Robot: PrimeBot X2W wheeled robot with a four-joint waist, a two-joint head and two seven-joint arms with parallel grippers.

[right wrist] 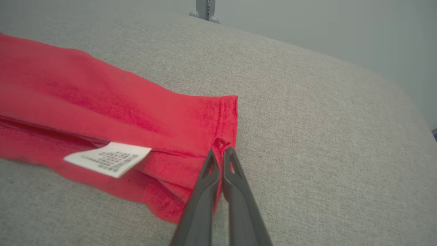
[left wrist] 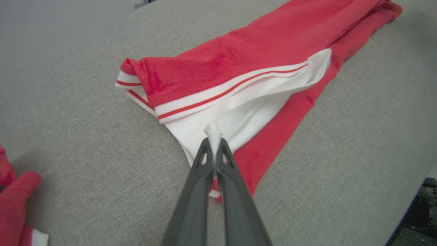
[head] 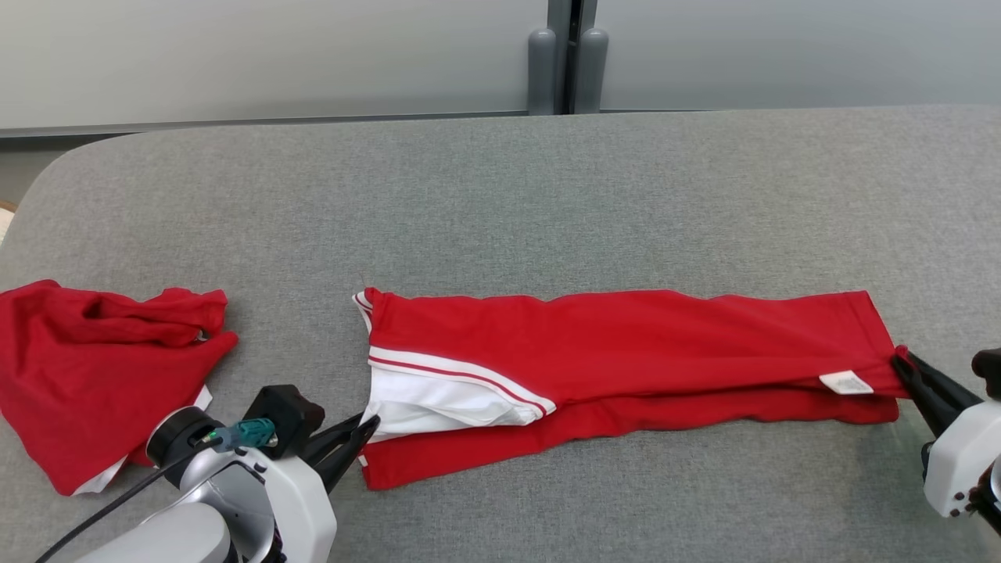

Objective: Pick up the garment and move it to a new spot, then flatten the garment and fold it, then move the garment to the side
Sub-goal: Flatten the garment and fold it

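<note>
Red soft-knit garment (head: 626,344) with white, red-striped trim is lying as a long folded band across the middle of the grey fabric-covered table (head: 500,195), running left to right, and I am gripping it at both ends. My left gripper (head: 366,428) is clenching a pinch of the white fabric at the near-left corner, and in the left wrist view the cloth is peaking up between the closed fingers. My right gripper (head: 901,363) is clamping the red hem corner at the right end, near the small white printed care label (head: 844,382). I am judging the cloth to be light, limp and a little stretchy. It is wrinkling along its length and holding no shape of its own, so I am expecting it to drape and drag on the rough table cover rather than slide as one piece. Nothing about it is looking fragile or slippery, though a thin pinch could be working loose under tension. I am favouring the corners and hems as holds, since the doubled, stitched edges are giving the fingers more to bite. The lower layer is poking out along the near edge, and I cannot tell whether my left pinch is catching it too or only the white part. A second, crumpled red cloth (head: 102,367) is sitting at the left side of the table, apart from the band, and I am planning to steer clear of it.
</note>
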